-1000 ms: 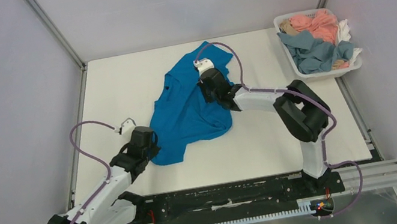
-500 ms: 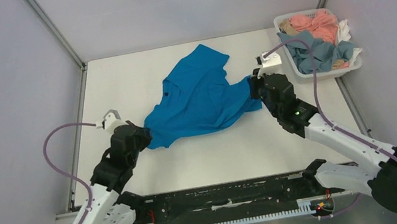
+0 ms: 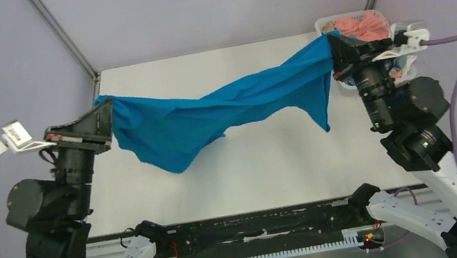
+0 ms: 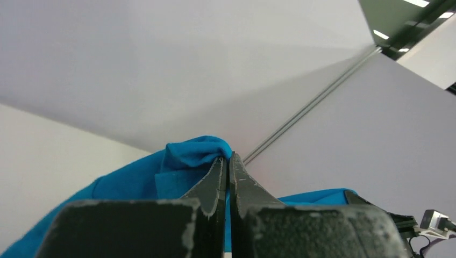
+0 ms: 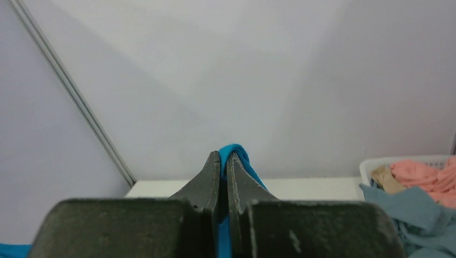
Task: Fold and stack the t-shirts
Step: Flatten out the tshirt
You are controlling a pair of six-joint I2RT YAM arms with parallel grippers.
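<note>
A blue t-shirt [image 3: 222, 109] hangs stretched in the air above the white table [image 3: 272, 157], held at both ends. My left gripper [image 3: 107, 111] is shut on its left end, high at the left; the cloth bunches beside the closed fingers in the left wrist view [image 4: 188, 161]. My right gripper [image 3: 331, 48] is shut on its right end, high at the right; blue cloth pokes out between the fingers in the right wrist view [image 5: 231, 153]. The shirt's middle sags, with a flap hanging at the left and another at the right.
A white basket [image 3: 372, 82] at the back right corner holds pink, grey-blue and white clothes [image 3: 363, 29]; it also shows in the right wrist view [image 5: 408, 172]. Grey walls and metal corner posts enclose the table.
Both arms rose and swung apart, lifting the blue t-shirt off the table and stretching it wide between them. Before, the shirt lay crumpled on the table.
</note>
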